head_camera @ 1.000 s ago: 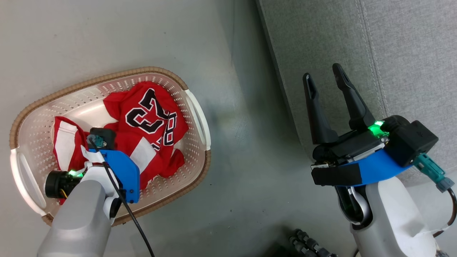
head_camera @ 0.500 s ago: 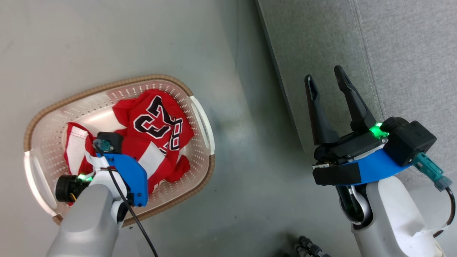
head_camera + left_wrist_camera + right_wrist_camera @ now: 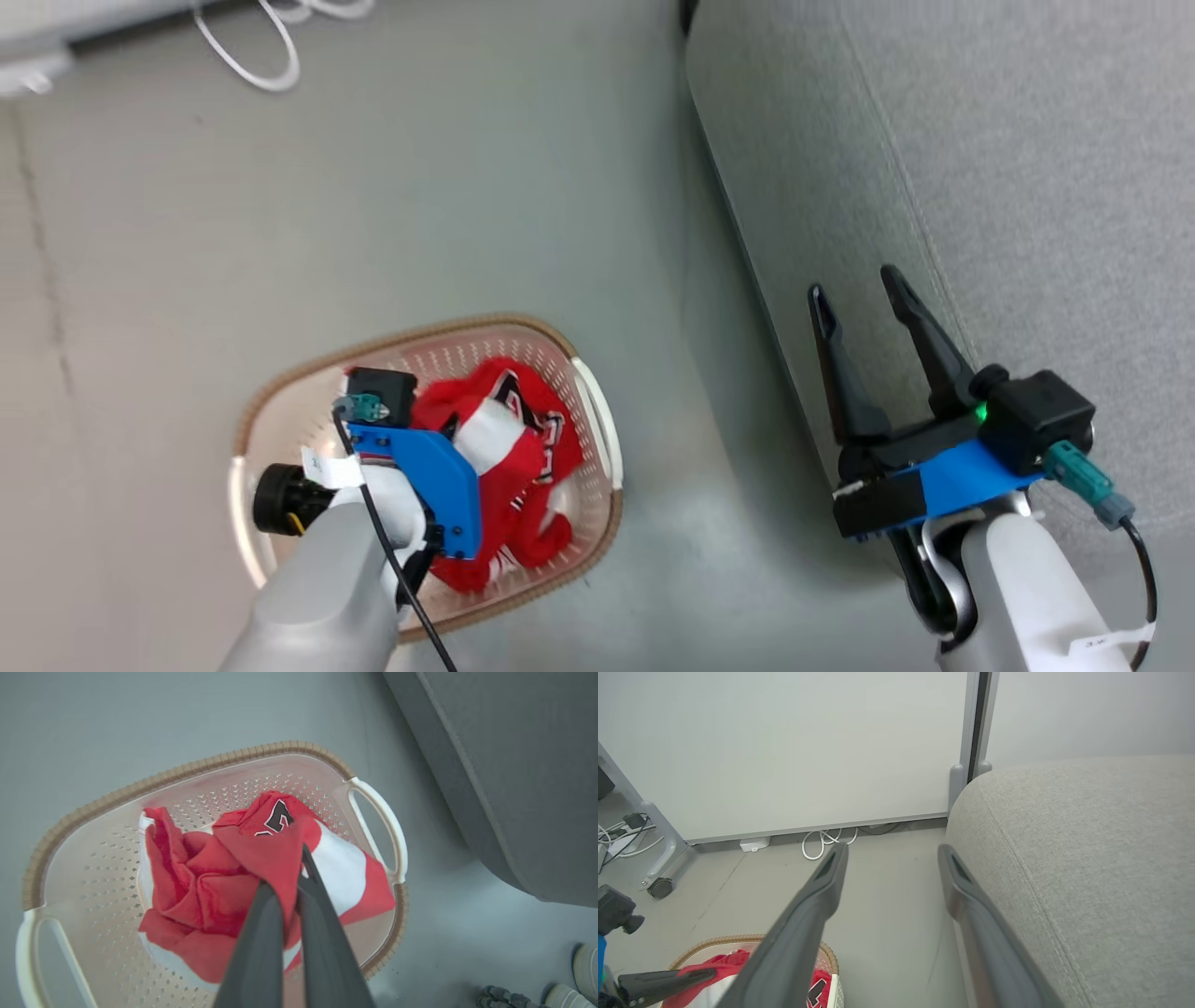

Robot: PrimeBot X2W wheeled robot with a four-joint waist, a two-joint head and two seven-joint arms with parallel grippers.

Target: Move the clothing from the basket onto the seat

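Your left claw (image 3: 285, 870) is pinched shut on a fold of the clothing (image 3: 201, 896): soft red cloth, white-striped, bunched, its bulk inside the basket (image 3: 187, 772) of perforated plastic with a woven-look rim. The seat (image 3: 1027, 187), rounded grey fabric, lies to your right across the floor. Your right claw (image 3: 854, 283) hangs wide apart at its edge.

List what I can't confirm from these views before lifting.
- Left wrist view: whether the left gripper pinches one garment or both; the clothing's folds hide it.
- Head view: its fingertips, behind the blue wrist mount.
- Right wrist view: most of the basket, cut by the bottom edge.
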